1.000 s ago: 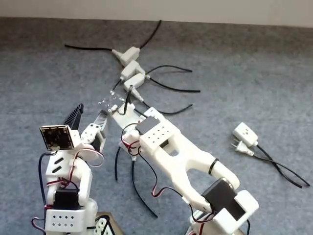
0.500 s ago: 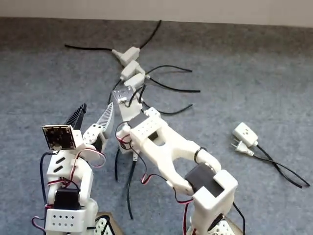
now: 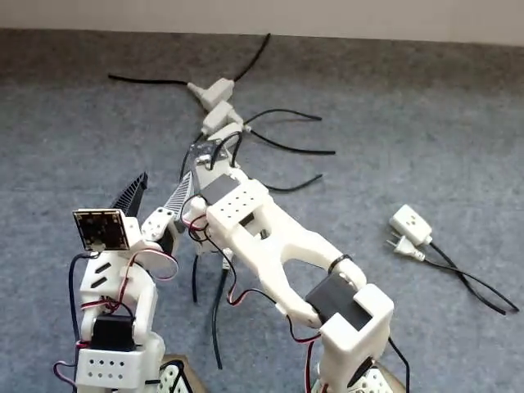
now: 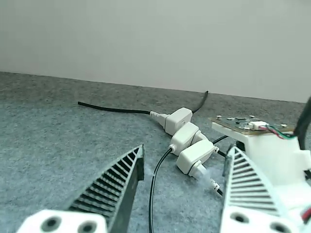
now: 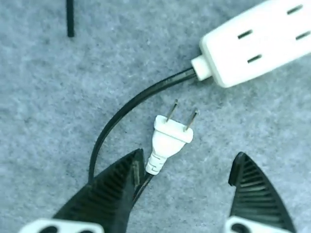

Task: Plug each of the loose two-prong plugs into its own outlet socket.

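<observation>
A loose white two-prong plug (image 5: 170,136) lies on the grey carpet, its prongs facing a white outlet block (image 5: 262,39) a short way off. My right gripper (image 5: 188,158) hovers open above the plug, one finger on each side of its cord end. From above, the right arm (image 3: 246,217) stretches to a chain of three white outlet blocks (image 3: 221,117). My left gripper (image 3: 164,182) stands open beside it, holding nothing, pointed at the same blocks (image 4: 187,138). A second outlet block (image 3: 411,223) lies at the right with a plug (image 3: 404,246) next to it.
Black cords (image 3: 286,147) fan out from the outlet chain over the carpet. More cords (image 3: 475,286) trail from the right-hand block towards the edge. The right arm's camera board (image 4: 248,124) sits close to my left gripper's finger (image 4: 243,184).
The right arm has shifted only a little, and its wrist is still over the near end of the outlet chain. The left arm has barely shifted.
</observation>
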You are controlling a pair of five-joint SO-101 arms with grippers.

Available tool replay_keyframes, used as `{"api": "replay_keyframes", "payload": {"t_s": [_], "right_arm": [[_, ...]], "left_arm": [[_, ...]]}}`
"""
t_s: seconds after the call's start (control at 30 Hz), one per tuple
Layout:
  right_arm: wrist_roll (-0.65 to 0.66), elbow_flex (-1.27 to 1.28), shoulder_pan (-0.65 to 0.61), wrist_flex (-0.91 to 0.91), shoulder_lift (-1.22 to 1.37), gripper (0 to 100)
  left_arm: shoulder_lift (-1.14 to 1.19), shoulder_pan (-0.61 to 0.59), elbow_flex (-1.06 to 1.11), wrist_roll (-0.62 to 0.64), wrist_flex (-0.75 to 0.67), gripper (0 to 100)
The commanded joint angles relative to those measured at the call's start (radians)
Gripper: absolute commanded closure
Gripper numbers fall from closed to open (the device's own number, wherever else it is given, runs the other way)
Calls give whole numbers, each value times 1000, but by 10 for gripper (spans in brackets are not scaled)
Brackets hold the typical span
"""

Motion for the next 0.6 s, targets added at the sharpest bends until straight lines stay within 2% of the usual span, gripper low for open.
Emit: {"api": "replay_keyframes", "payload": {"t_s": [0.0, 0.13, 0.27, 0.4, 0.57], "right_arm": [[-135, -56, -18, 10, -7, 721], [-210, -50, -56, -56, -5, 721], [-218, -47, -61, -116, -4, 721], [-218, -47, -51, -117, 10, 721], [-219, -64, -28, -117, 157, 721]], "left_arm": [[-12, -38, 13, 2, 0, 726], [-13, -102, 13, 6, -2, 726], [-13, -143, 12, 6, -3, 726], [-13, -139, 12, 8, -3, 726], [-13, -139, 12, 8, -3, 726]]}}
